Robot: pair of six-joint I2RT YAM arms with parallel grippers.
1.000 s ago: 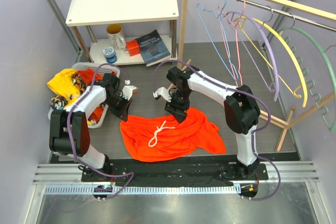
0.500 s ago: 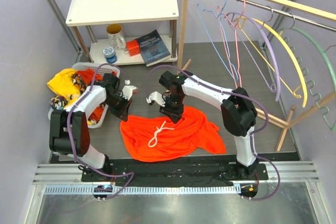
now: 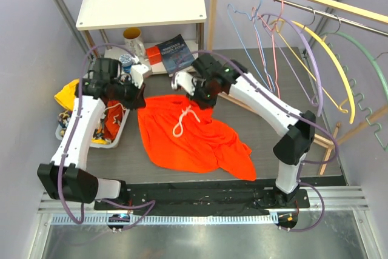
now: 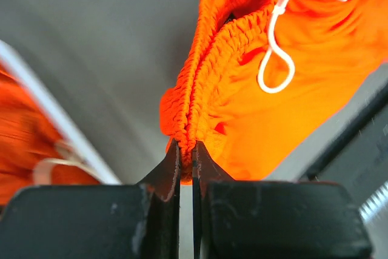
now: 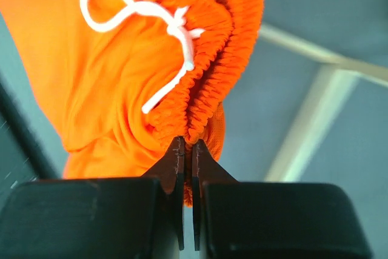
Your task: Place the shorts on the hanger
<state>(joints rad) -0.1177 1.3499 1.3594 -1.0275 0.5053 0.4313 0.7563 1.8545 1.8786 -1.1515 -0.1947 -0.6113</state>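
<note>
In the overhead view both pincer tips are hidden behind their own wrist housings, so the grips read only from the wrist cameras. There, the left pincer point(image 4: 187, 156) is clamped on the gathered elastic waistband of the shorts point(image 3: 188, 134), its fingers nearly touching with a fold of orange cloth between them. The right pincer point(image 5: 186, 153) is pinched on the waistband too, near the white drawstring point(image 5: 176, 28). The left wrist view is blurred at its left side, where only a smear of orange and white shows.

The shorts hang between the two arms, waistband up and stretched left to right, and the legs trail toward the near edge onto the dark desk point(image 3: 254, 83). Their long axis runs from the far waistband to the near hems, slanting a little rightward.

The light-blue hanger point(image 3: 245, 47) hangs from the rail at the far right, well apart from the shorts.
</note>
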